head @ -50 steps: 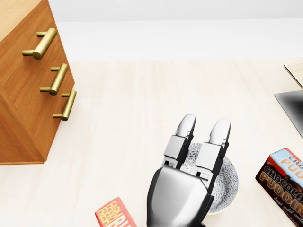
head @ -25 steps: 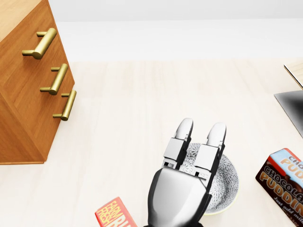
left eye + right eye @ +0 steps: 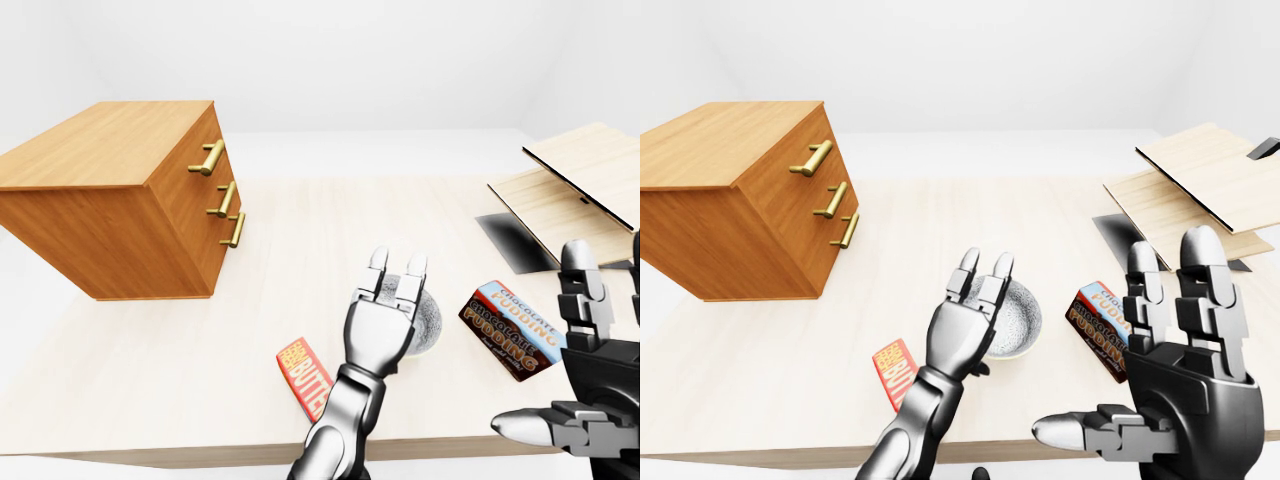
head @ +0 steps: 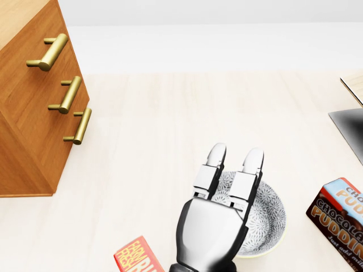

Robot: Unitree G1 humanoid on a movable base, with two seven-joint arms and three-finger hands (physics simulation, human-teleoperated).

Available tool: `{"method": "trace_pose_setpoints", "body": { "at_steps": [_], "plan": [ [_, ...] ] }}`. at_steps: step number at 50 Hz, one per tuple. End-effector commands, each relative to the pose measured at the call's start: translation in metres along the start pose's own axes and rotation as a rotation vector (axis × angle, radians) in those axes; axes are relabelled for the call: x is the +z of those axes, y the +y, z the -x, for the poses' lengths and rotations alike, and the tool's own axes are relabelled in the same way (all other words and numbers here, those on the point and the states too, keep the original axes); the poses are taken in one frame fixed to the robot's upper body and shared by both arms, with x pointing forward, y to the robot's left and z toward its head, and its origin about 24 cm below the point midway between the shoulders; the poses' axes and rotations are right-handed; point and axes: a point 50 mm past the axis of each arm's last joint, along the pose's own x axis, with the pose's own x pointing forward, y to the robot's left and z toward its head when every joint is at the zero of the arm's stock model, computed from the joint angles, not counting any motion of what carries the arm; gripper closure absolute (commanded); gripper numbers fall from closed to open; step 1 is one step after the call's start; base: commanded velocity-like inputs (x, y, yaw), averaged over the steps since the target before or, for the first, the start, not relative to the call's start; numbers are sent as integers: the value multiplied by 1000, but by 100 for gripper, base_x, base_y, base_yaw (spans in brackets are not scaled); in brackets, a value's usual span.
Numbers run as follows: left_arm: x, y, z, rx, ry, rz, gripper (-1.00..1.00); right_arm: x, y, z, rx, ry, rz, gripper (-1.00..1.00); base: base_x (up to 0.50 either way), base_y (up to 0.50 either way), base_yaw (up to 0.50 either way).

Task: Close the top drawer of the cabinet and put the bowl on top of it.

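Head view: your left hand [image 4: 229,187] has barely moved over the last second; the fingertips still reach past the bowl's far rim.
Left hand: fingers straight and spread, palm down over the bowl [image 4: 266,218], closed on nothing. From these views you cannot tell whether it touches the bowl or only hovers over it.
Right hand: in the right-eye view your right hand [image 3: 1160,350] is raised at the lower right, fingers spread and thumb out, holding nothing, well apart from the bowl.
Bowl: patterned, standing upright on the bench [image 4: 170,124], same spot as a second ago. Part of its inside shows past the hand.
Neighbours: a red snack pack [image 4: 136,256] lies just left of your wrist; a pudding box [image 4: 340,218] lies near the bowl's right side. Both are close enough to get nudged in a sideways grasp.
Cabinet: the cabinet [image 3: 110,195] stands at the left of the bench, well apart from the bowl. Its three drawer fronts look flush, so the top drawer [image 3: 205,150] reads as already shut.
Meaning: the drawer part seems done, and the bowl part has not begun. Nothing yet shows the hand lining up on the near rim. You still need to curl the fingers on the rim before lifting toward the cabinet top.
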Motion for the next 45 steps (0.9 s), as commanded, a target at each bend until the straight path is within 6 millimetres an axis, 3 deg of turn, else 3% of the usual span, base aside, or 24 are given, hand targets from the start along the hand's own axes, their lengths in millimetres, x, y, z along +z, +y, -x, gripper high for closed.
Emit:
{"method": "trace_pose_setpoints", "body": {
  "at_steps": [1,45],
  "plan": [
    [-9,-9,-4,-26,34,-20,-100,-1,1,0,3,4,-2,-100,0,0,0],
    [-14,-40,3,-130,47,-72,-100,1,0,0,1,-6,-1,-100,0,0,0]
  ]
}}
